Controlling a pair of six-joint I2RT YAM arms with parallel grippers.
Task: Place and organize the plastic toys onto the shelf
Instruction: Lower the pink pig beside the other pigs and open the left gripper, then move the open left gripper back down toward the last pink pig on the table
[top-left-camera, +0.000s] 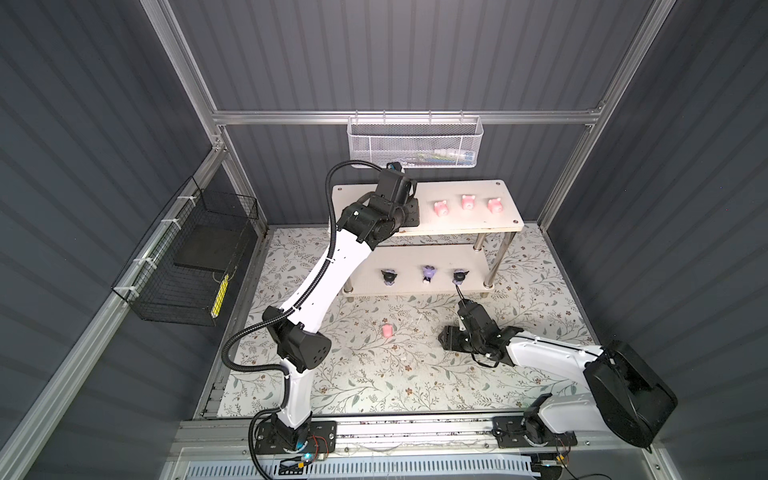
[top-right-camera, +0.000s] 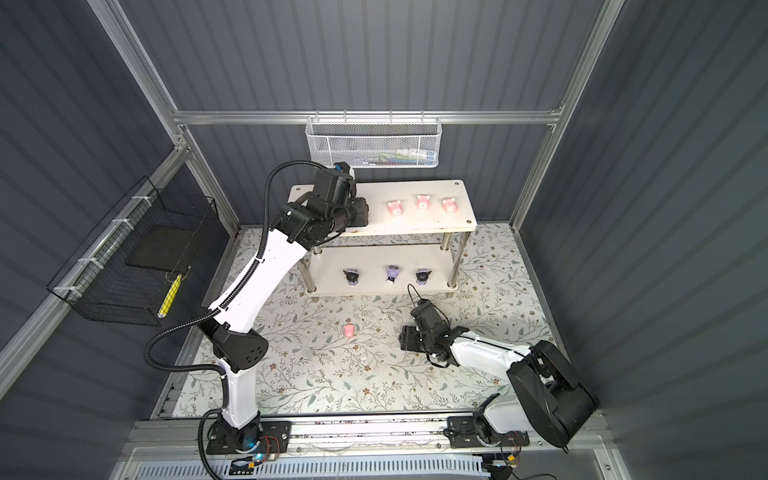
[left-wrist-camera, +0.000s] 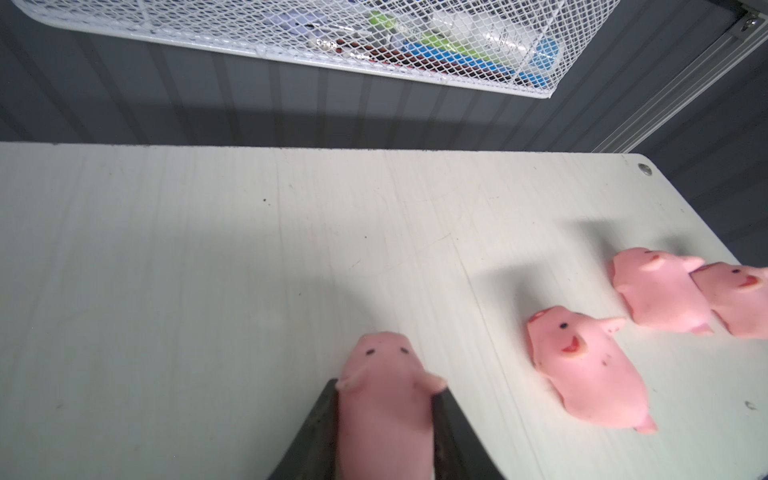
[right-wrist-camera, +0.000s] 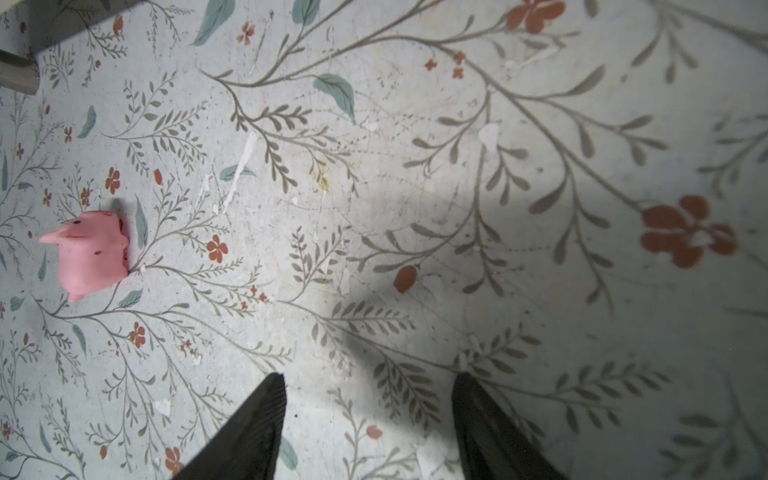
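We see the shelf (top-left-camera: 469, 221) at the back of the flowery desk (top-left-camera: 374, 374). It has two white boards, one above the other.

The left gripper (left-wrist-camera: 387, 386) is over the left part of the top board. Its two fingers press on the sides of the held pig (left-wrist-camera: 382, 419), a pink toy whose belly rests on the board. In both top views the gripper hides this pig.

To the right of it on the top board, three more pink toys stand in a row: the near pig (top-left-camera: 440, 207), the middle pig (top-left-camera: 468, 202) and the far pig (top-left-camera: 494, 205). They are a little apart from each other.

On the low board we see three black-and-purple toys in a row: the left dark toy (top-left-camera: 388, 276), the middle dark toy (top-left-camera: 429, 274) and the right dark toy (top-left-camera: 459, 276).

One more pink toy, the loose pig (top-left-camera: 387, 330), lies on the desk in front of the shelf. It is not on the shelf yet.

The right gripper (right-wrist-camera: 369, 376) is low over the desk, to the right of the loose pig and well apart from it. Its fingers are spread apart and nothing is between them.

A white mesh basket (top-left-camera: 411, 141) hangs on the back wall above the shelf.
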